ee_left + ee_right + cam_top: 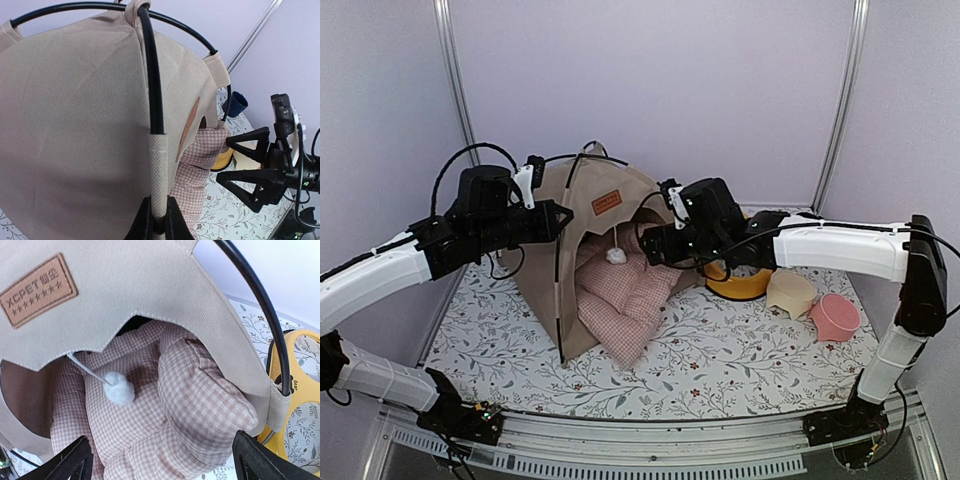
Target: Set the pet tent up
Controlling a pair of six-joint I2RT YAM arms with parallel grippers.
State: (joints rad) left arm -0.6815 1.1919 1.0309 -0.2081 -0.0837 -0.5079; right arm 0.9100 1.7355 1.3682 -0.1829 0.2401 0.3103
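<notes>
The tan pet tent (590,215) stands upright at the table's back centre with black crossed poles, a brown label (608,199) and a white pom-pom (616,256) hanging in its doorway. My left gripper (563,215) is shut on the front-left pole sleeve (158,185) of the tent. My right gripper (655,243) is open wide just in front of the doorway's right side, holding nothing; its fingertips (70,465) frame the pink checked cushion (165,425). The cushion spills out of the doorway onto the table (620,320).
A yellow oval bowl stand (740,283) sits right of the tent, partly behind my right arm. A cream cup (790,293) and a pink cup (835,317) lie at the right. Pale lavender walls enclose the flowered tablecloth (720,350).
</notes>
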